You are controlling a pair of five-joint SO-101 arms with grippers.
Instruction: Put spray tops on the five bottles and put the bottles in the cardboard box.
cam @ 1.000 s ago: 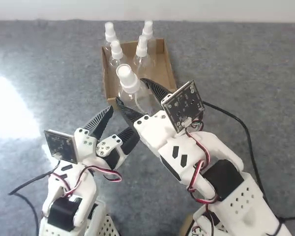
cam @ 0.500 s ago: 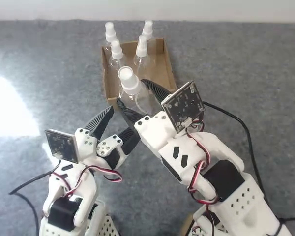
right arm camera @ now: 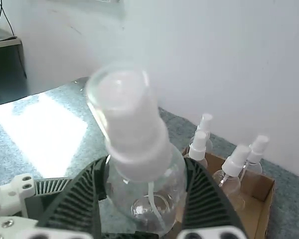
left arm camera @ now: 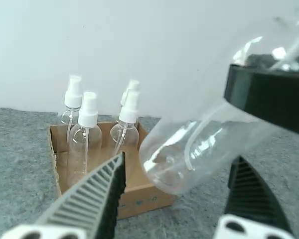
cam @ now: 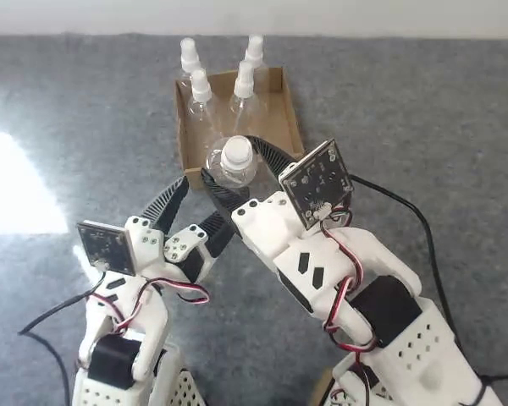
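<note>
**A:** Where is the fifth one?

**B:** In the right hand (cam: 226, 158). Its two black ribbed fingers (right arm camera: 67, 201) are clamped on the round body of a clear plastic bottle (cam: 229, 172), one on each side. The white spray top (right arm camera: 129, 119) is on the bottle's neck.

**A:** Is it upright?

**B:** No, tilted. In the high view the top faces up toward the camera. In the left wrist view the rounded base leans toward the brown cardboard box (cam: 286, 114). The bottle is held up off the grey speckled bench (cam: 423, 101), at the near end of the box. I cannot tell whether it is over the box or just short of its front wall.

**A:** And the left hand?

**B:** The left hand (cam: 206, 199) sits lower, just beside the right one. Its fingers are spread apart with nothing between them. In its own wrist view the bottle's base shows in the gap, and I see no contact there.

**A:** What about the rest?

**B:** Four clear spray bottles (cam: 243, 91) stand upright with white tops on, in two pairs at the far end of the box. The front pair is inside. The rear pair stands at the back wall, and I cannot tell whether it is inside or just behind.

**A:** Anything else on the bench?

**B:** A bright patch of light on the left arm's side. Black cables trail from both arms.
</note>
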